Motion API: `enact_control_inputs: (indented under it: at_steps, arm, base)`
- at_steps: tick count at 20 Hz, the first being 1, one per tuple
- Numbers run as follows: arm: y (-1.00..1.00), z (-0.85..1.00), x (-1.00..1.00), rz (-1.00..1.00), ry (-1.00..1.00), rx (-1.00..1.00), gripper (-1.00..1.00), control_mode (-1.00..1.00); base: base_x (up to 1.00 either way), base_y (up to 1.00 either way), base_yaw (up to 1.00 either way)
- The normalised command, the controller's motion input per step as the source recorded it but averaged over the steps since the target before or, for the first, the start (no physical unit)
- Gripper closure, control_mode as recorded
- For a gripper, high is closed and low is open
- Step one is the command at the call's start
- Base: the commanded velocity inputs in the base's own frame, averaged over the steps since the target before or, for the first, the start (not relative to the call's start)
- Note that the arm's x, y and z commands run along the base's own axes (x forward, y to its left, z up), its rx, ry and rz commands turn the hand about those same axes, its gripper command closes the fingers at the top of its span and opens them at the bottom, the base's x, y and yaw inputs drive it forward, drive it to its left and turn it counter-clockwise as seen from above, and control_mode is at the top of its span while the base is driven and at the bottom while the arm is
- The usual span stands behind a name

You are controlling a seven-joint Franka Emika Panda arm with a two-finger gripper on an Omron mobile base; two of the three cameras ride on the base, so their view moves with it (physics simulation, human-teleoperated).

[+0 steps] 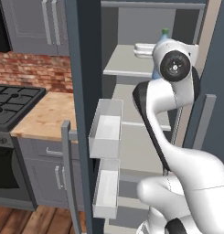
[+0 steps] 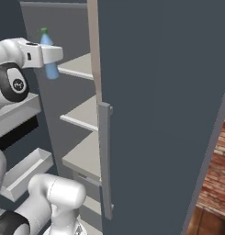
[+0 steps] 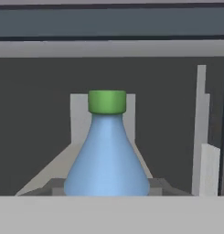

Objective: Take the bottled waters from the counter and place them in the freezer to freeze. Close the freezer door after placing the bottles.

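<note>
One of the bottled waters (image 3: 107, 155), blue-tinted with a green cap, stands upright in my gripper (image 2: 50, 57), which is shut on its body. The bottle (image 2: 51, 71) is at the opening of the freezer (image 1: 127, 61), in front of the upper pale shelf (image 2: 79, 66); its base is a little below the shelf's edge. From the left base, its cap and shoulder (image 1: 162, 40) peek out behind my wrist. The freezer door (image 1: 83, 91) stands open on the left, its white bins (image 1: 106, 128) facing inward. The counter (image 1: 47, 114) lies left of the freezer.
A second slate-grey door panel (image 2: 164, 92) with a bar handle (image 2: 104, 156) stands closed on the right, close to my arm. A black gas stove (image 1: 15, 103) borders the counter. Lower shelves (image 2: 84, 156) sit beneath the hand.
</note>
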Motion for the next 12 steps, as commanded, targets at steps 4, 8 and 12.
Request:
enact_control_inputs:
  at_steps: [4, 8, 12]
  arm:
    - [-0.08, 0.00, 0.25, 0.00, -0.02, 0.00, 1.00, -1.00]
    - [-0.04, 0.00, 0.25, 0.00, -0.08, 0.00, 1.00, -1.00]
    - [0.00, -0.01, 0.29, 0.00, -0.08, 0.00, 1.00, -1.00]
  base:
    - [0.00, 0.00, 0.00]
    - [0.00, 0.00, 0.00]
    - [0.00, 0.00, 0.00]
